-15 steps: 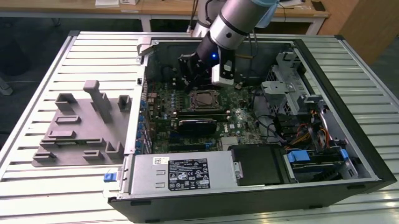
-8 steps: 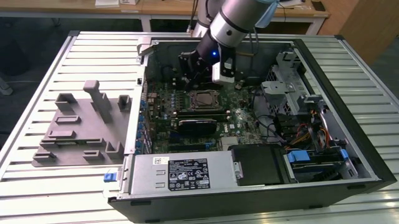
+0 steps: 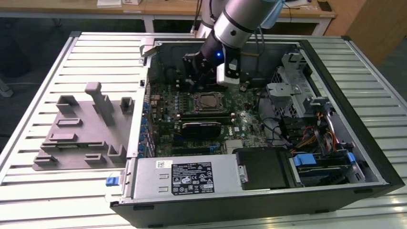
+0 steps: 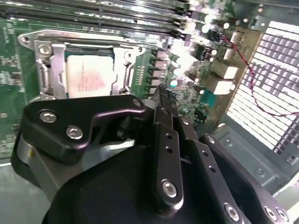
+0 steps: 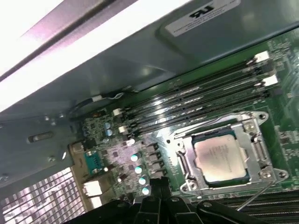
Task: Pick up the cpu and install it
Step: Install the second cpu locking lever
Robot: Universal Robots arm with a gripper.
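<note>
The cpu (image 5: 219,159) (image 4: 88,79) (image 3: 208,100) is seated in the motherboard socket (image 5: 224,156), inside its metal frame. The gripper (image 4: 161,93) (image 3: 205,86) hovers just beside the socket, on its far side in the exterior view. The jaws are clenched together, grasping nothing, clear of the cpu.

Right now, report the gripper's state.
Gripper: shut, fingers together, holding nothing; it hangs beside the socket frame, where the cpu already sits.

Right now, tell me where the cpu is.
The cpu sits in the motherboard socket inside the open computer case, beside the memory slots, near the gripper in both wrist views.
</note>
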